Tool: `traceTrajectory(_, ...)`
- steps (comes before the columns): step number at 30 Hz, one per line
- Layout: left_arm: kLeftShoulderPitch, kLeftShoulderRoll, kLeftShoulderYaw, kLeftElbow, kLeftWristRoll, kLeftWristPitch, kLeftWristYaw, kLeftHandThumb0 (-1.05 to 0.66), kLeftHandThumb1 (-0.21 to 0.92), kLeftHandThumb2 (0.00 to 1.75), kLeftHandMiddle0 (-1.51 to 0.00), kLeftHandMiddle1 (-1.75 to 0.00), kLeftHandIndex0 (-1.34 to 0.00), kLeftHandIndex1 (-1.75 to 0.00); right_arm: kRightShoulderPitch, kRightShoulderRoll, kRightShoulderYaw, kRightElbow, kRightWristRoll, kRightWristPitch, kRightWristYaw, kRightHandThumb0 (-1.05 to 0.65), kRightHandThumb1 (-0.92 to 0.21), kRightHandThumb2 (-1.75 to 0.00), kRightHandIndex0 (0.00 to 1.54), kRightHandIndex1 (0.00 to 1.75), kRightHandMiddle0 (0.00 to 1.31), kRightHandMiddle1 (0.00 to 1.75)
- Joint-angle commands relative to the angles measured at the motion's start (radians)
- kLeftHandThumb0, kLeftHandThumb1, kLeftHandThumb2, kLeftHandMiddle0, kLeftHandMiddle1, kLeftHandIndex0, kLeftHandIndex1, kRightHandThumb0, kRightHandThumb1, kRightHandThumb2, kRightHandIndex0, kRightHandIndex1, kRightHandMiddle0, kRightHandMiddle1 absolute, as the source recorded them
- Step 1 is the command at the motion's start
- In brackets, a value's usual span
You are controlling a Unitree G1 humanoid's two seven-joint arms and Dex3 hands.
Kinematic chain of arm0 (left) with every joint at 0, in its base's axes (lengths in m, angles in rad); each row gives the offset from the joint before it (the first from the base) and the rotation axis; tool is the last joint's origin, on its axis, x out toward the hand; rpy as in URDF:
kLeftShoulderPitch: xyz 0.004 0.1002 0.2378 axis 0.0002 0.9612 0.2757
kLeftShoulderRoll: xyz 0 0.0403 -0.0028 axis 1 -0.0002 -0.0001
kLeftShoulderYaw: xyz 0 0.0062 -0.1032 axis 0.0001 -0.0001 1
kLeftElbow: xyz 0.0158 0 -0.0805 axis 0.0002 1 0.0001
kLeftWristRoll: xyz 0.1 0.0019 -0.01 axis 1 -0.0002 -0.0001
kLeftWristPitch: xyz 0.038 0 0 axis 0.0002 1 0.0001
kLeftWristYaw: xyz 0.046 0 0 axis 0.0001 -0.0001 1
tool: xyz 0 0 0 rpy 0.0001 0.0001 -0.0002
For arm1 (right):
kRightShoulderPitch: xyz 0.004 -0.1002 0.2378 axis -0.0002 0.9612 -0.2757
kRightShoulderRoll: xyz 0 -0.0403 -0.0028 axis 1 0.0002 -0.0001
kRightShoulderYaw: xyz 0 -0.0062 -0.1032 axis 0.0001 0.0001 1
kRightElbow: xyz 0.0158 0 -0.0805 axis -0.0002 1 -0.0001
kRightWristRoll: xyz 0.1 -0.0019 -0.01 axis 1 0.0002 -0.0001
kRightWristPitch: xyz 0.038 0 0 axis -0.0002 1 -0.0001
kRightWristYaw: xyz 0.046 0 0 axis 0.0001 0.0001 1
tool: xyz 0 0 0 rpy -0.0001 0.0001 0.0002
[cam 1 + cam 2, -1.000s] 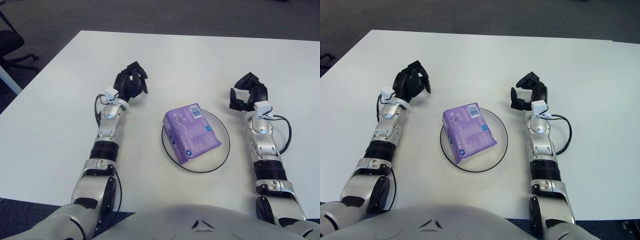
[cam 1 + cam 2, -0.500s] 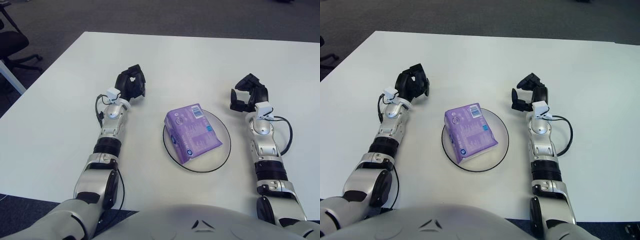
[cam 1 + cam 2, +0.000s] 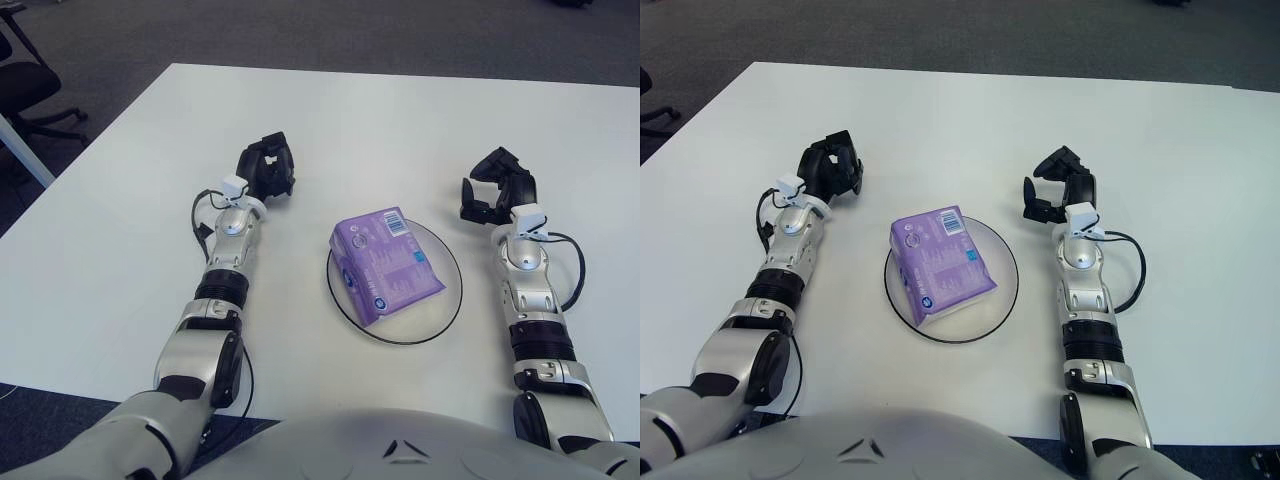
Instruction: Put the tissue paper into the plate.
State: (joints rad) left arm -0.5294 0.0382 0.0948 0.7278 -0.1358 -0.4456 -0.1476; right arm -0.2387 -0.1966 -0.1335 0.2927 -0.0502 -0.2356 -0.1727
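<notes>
— Checking the job first: where did the pack stand when you looked?

— I saw the pack lying flat inside the plate, purple wrapper up, turned a little so one corner aimed at about five o'clock. It sat slightly toward the plate's nine o'clock side, with bare glass showing from three round to six. I judged the task as good as done; nothing looked left but to keep both hands clear.

— And the hands?

— From the plate, my left hand was at about ten o'clock, well apart from the rim. Its fingers were curled in on themselves around nothing. My right hand was at about two o'clock, also apart from the plate, fingers bent into a loose hook with a gap between them, gripping nothing. Whether either hand touched the table I could not tell.

— Any room to move?

— Plenty. Bare white top ran on from both hands toward twelve o'clock. At nine o'clock the table edge slanted away past my left arm, with dark floor and a chair beyond it. At three o'clock the top ran out of view, so I saw no edge there. The near edge, at six, was close under both elbows, so I reckoned pulling back was the tighter direction. A cable looped beside my right forearm; I would have minded it on any swing outward.
</notes>
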Motion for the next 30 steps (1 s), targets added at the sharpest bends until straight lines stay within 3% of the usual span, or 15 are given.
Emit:
traceTrajectory(1,0.116,-0.070,0.008,0.094,-0.012,0.001,0.016,-0.41,0.60,1.12,-1.41,-1.75,-1.14,-1.75,0.153,0.073,0.007,0.117,0.013,-0.021,-0.003,-0.47,-0.34,-1.29,1.21,1.75,0.60,1.75)
traceTrajectory(30,0.111,-0.085,0.049,0.090,-0.031,0.025,-0.025,-0.38,0.57,1.12,-1.40,-1.75,-1.11,-1.75,0.152,0.074,0.003,0.122,0.025,-0.018,0.003,-0.47,-0.34,-1.29,1.22,1.75,0.60,1.75)
